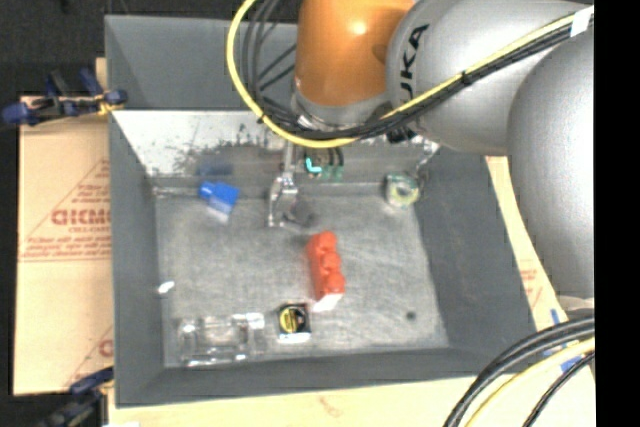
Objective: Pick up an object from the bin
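My gripper (281, 205) hangs low over the far middle of the bin floor, under the arm's orange cover. Nothing shows in it. A blue block (217, 196) lies a short way to its left, near the back wall. A red, lumpy, brick-like piece (324, 266) lies just in front of the gripper and slightly right, lengthwise toward the near wall. A small clear, greenish round thing (401, 191) sits to the gripper's right by the back wall.
By the near wall lie a small black and yellow tape measure (293, 318) and a clear plastic piece (214, 336). A tiny white scrap (165, 288) lies at the left. The arm covers the bin's back right.
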`<state>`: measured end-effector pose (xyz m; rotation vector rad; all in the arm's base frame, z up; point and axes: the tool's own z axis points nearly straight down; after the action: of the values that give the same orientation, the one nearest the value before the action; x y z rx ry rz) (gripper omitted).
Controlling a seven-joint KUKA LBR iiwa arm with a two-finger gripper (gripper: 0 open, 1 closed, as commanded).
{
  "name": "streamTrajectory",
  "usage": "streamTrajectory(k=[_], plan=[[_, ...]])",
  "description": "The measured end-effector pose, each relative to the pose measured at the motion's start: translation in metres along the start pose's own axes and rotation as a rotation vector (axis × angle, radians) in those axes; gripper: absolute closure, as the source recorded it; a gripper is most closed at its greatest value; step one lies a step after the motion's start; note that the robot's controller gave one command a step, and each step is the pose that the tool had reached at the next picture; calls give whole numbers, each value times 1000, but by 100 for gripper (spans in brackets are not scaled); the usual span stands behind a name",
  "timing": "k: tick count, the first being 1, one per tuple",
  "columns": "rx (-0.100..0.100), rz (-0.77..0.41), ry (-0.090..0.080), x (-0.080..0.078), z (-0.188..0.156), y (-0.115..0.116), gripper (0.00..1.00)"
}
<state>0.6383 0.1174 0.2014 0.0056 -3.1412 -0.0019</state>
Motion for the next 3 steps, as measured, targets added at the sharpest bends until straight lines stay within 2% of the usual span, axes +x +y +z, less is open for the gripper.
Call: streamTrajectory(k=[1, 2, 3], plan=[[-2, 319, -8, -10, 117, -61, 0], [-2, 601, -6, -5, 100, -55, 0], [-1, 749, -7, -3, 94, -63, 0]])
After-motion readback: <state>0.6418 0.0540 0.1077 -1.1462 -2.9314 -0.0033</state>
